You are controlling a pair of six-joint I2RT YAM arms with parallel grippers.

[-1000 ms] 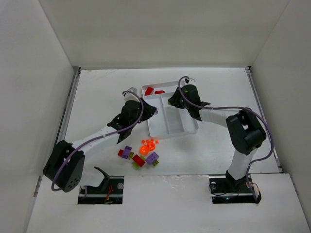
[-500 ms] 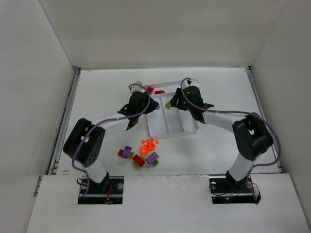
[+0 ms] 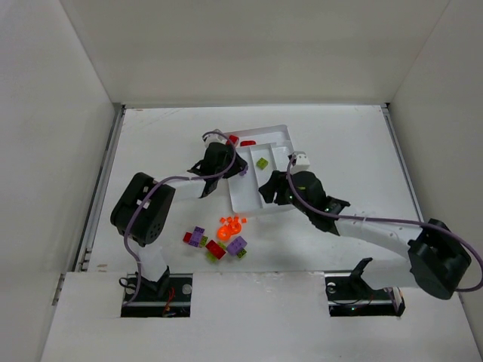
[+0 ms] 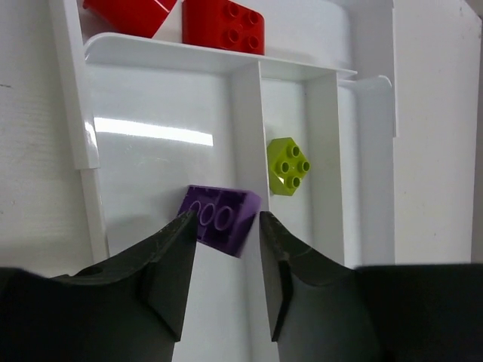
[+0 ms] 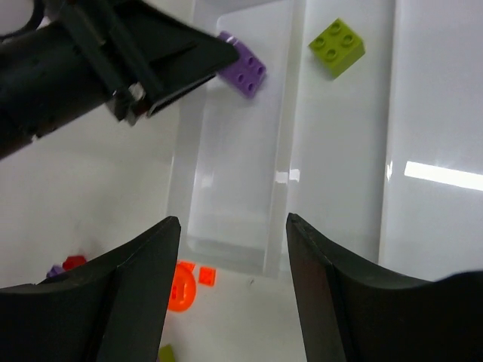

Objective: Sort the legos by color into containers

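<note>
The white tray lies at mid-table. My left gripper hangs over its left long section, jaws a little apart. A tilted purple brick sits just past the fingertips. One lime brick lies in the middle section. Two red bricks lie in the crosswise section. My right gripper is open and empty over the tray's near end.
Loose legos lie on the table just in front of the tray: orange pieces, purple bricks, a red brick and bits of lime. White walls close in the table on three sides.
My right gripper has drawn back from the tray's far end to its near end, leaving the lime brick in the middle section. My left gripper's jaws have parted at the purple brick.
</note>
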